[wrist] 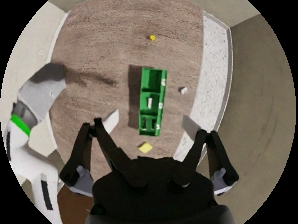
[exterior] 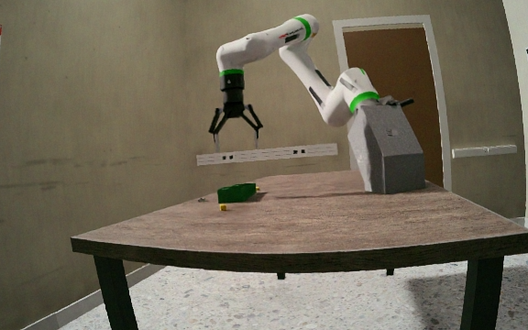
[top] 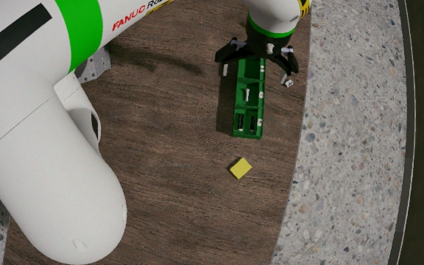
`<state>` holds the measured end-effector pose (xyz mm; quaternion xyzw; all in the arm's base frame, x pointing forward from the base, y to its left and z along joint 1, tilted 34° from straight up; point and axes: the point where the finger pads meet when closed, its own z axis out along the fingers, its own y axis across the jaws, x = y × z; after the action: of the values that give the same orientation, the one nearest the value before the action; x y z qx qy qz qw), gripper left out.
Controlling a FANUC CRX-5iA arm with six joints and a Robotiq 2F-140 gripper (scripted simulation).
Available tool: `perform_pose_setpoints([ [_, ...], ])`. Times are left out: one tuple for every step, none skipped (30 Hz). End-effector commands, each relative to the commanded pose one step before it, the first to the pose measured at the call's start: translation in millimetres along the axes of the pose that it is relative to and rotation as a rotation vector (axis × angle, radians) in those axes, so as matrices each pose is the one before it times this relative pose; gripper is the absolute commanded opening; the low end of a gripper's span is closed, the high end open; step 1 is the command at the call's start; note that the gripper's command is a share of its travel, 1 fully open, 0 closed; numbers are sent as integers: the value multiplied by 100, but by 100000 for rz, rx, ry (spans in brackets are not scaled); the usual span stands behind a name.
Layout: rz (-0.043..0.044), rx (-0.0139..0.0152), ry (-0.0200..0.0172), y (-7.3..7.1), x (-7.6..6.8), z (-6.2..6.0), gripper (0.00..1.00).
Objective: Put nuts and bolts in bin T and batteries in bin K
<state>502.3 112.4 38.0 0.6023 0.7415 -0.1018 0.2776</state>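
Note:
A green strip of three bins (top: 247, 135) (exterior: 234, 193) (wrist: 143, 83) lies on the wooden table. In the top view its near bin holds two dark batteries (top: 237, 122) (top: 249, 124). The middle bin holds a white bolt (top: 247, 95). The far bin is partly hidden under my gripper. The letter marks on the bins are too small to read. A small nut (top: 288, 83) (exterior: 202, 199) (wrist: 184, 88) lies on the table beside the bins, near the table edge. My gripper (top: 255, 73) (exterior: 236, 144) (wrist: 150, 118) is open and empty, high above the far end of the bins.
A yellow block (top: 241, 168) (exterior: 223, 207) (wrist: 144, 148) lies on the table near one end of the bins. A second small yellow piece (exterior: 258, 187) (wrist: 152, 38) lies past the other end. The grey robot pedestal (exterior: 388, 151) stands at the back of the table.

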Motion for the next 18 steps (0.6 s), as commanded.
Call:
perform_pose_setpoints([
  [13,-24,-19,17,1,-1155,100],
  [0,0,0,0,0,-400,100],
  [0,0,0,0,0,-400,100],
  [0,0,0,0,0,-400,100],
  [0,0,0,0,0,-400,100],
  [0,0,0,0,0,-400,100],
  [0,0,0,0,0,-400,100],
  [0,0,0,0,0,-87,100],
  [0,0,0,0,0,0,100],
  [0,0,0,0,0,0,100],
  [0,0,0,0,0,0,100],
  [0,0,0,0,0,0,100],
  [0,0,0,0,0,0,100],
  [0,0,0,0,0,0,100],
  [0,0,0,0,0,0,100],
  [0,0,0,0,0,0,100],
  [0,0,0,0,0,0,100],
  [0,0,0,0,0,0,100],
])
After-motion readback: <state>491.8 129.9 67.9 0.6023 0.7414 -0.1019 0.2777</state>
